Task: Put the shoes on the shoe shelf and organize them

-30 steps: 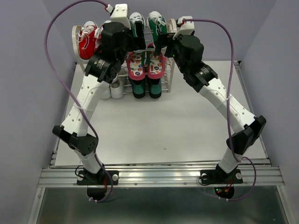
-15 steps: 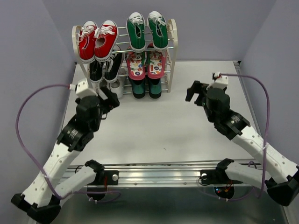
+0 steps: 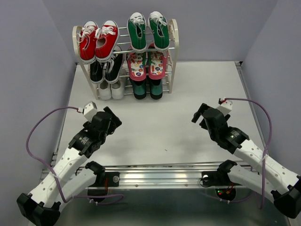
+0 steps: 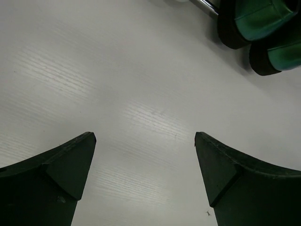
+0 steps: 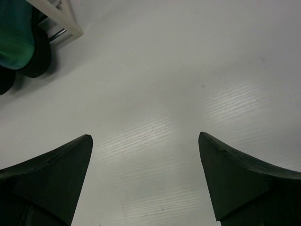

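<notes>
The shoe shelf stands at the back of the table. The green canvas sneakers lie on its top tier at the right. The red-strapped flip-flops are on the middle tier below them. The dark green loafers are on the bottom tier. My left gripper is open and empty, low over the table at front left. My right gripper is open and empty at front right. The left wrist view shows loafer toes far ahead. The right wrist view shows a loafer and the shelf's foot.
Red sneakers sit on the top tier at the left and black sneakers below them. A pair of white shoes is at the bottom left of the shelf. Grey walls close in at both sides.
Both arms have drawn back from the shelf toward the near edge and dropped low. Both grippers stay open and empty. The shoes have not moved.
</notes>
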Robot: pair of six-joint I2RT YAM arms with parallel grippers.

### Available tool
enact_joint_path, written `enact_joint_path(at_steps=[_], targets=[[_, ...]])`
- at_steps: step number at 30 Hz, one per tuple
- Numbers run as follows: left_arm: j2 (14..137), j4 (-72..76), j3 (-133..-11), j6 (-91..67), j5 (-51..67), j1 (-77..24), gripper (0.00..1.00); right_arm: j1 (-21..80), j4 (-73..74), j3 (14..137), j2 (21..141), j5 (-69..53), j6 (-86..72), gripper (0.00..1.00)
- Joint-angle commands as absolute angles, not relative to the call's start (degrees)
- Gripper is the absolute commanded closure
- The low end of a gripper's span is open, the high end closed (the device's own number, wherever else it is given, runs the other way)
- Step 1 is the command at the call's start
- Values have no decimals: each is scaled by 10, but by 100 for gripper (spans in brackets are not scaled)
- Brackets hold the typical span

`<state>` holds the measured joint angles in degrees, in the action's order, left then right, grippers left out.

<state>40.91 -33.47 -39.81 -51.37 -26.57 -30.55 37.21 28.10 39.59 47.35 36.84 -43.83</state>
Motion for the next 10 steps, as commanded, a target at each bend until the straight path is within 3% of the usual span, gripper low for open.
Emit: enact_joint_path(at_steps=[1,10], targets=[[376,-328,-410,-525,-265,-307,1,375,291,403,461,408,-477,0],[386,-380,-447,-521,-294,-308,1,375,305,413,449,435,-490,0]])
